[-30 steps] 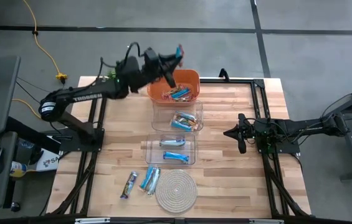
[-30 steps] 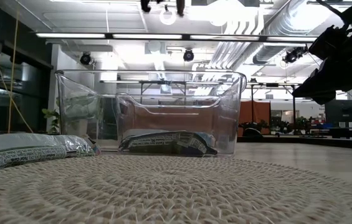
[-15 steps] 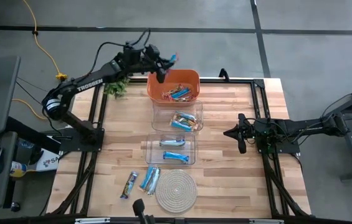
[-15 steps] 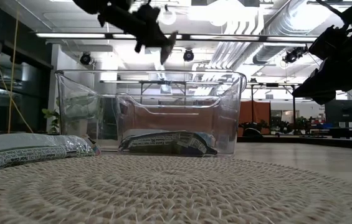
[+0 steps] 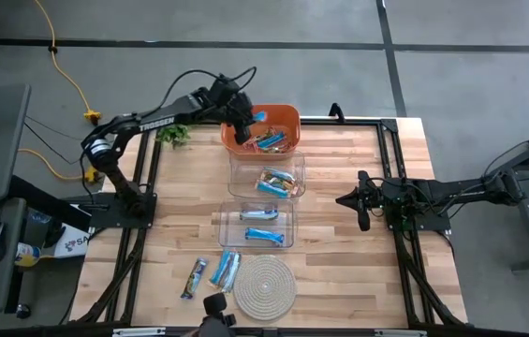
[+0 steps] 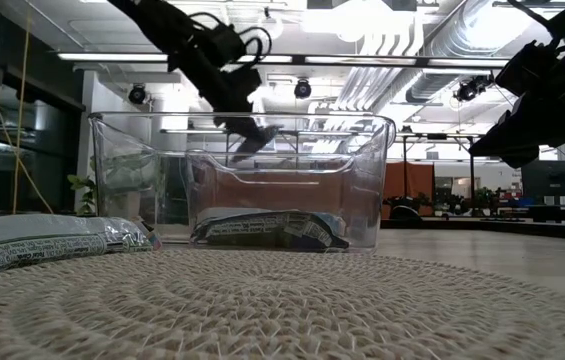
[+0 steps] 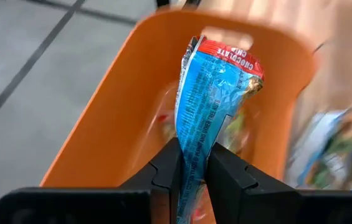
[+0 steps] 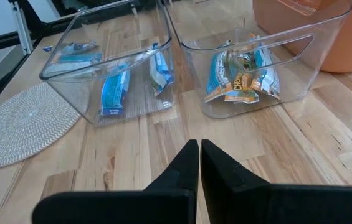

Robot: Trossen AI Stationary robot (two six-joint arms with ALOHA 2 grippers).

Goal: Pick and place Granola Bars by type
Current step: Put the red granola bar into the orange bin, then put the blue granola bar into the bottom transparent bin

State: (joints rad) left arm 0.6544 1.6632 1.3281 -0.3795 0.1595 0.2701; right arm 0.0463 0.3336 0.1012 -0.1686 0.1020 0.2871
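My left gripper [image 5: 243, 131] hangs over the left part of the orange bin [image 5: 287, 114] at the table's far edge. It is shut on a light-blue granola bar [image 7: 216, 87] with a red end. More bars [image 5: 270, 142] lie in the orange bin. Others lie in the middle clear bin [image 8: 241, 78] and the near clear bin [image 8: 114, 87]. Three loose bars [image 5: 215, 272] lie flat on the table beside the rope coaster [image 5: 264, 285]. My right gripper [image 5: 362, 215] waits shut at the table's right, touching nothing. My left gripper pinches the blue bar by its flat faces, low on the wrapper [image 7: 191, 146], between its two fingers. The fingers slant down from the table's far left. The bar sticks out ahead of them, red end [image 7: 232, 56] foremost, lifted clear above the orange bin's inside.
The three bins stand in a row down the table's middle, orange farthest. The coaster [image 8: 20, 121] lies at the near edge. Bare wood shows to the left and right of the bins. A small green plant [image 5: 175, 134] sits off the table's far left corner.
My left gripper has come down from high above the table's far edge to just over the orange bin, tipping from pointing upward to slanting downward and rolling a little. The blue bar has travelled with it, still pinched.
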